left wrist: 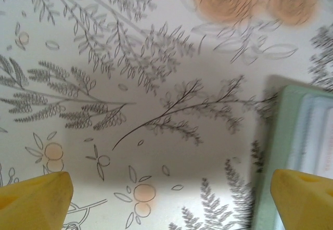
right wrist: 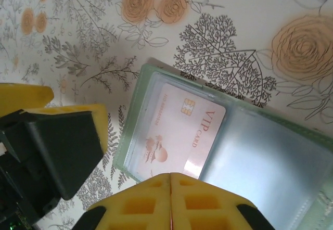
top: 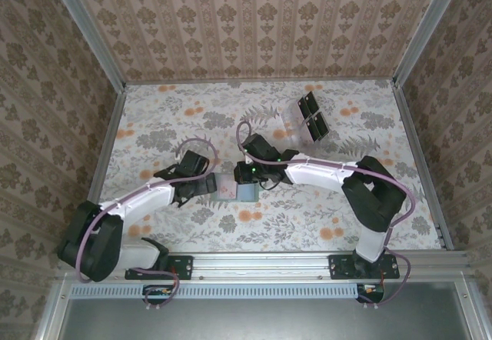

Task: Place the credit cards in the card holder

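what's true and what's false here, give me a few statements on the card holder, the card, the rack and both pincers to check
1. The card holder lies open on the table. True.
2. A pink card printed VIP lies on one half of the holder. True.
3. The left pincer is shut on a card. False: its fingers stand wide apart, with only tablecloth between them.
4. The right pincer is wide open. False: its yellow pads are pressed together, just by the card's edge.
5. The clear rack stands between the two pincers. False: it stands further back and to the right, apart from them; the holder lies between them.
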{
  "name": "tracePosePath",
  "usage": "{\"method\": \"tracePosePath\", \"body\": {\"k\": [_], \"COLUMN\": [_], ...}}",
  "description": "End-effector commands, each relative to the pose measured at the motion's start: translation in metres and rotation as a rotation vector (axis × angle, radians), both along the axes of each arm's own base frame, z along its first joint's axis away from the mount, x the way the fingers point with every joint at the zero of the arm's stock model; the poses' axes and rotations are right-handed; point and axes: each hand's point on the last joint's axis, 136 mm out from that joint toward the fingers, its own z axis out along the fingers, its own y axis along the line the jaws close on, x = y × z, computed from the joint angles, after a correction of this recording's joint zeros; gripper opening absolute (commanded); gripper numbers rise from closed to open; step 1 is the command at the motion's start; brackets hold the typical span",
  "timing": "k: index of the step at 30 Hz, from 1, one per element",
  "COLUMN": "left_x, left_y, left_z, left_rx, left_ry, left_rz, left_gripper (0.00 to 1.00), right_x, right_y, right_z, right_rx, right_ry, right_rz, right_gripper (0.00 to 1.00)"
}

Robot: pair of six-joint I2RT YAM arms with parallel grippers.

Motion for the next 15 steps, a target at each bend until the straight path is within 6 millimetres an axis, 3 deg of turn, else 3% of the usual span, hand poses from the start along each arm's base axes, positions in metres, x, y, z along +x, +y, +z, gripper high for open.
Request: {"method": "tracePosePath", "body": {"k": [1, 5, 15], "left_x": [-0.011, -0.013, -0.021], "left_y": [0.013, 0.015, 0.017], "left_z": [-0.016, -0.021, -0.032], "left_rx": [0.062, 0.064, 0.045], "left_ry": [0.052, 0.061, 0.085], "left_rz": [0.004, 0.01, 0.049], "left_gripper": [1.0, 1.0, 1.0], "right_x": [-0.004, -0.006, -0.005], "right_y": [0.005, 0.004, 0.002], "right_z": [-0.019, -0.032, -0.054], "right_rx": [0.019, 0.003, -0.027], "right_ry": [0.055, 0.072, 0.101], "right_rz": [-0.039, -0.057, -0.077], "right_gripper": [0.05, 0.0, 0.0]}}
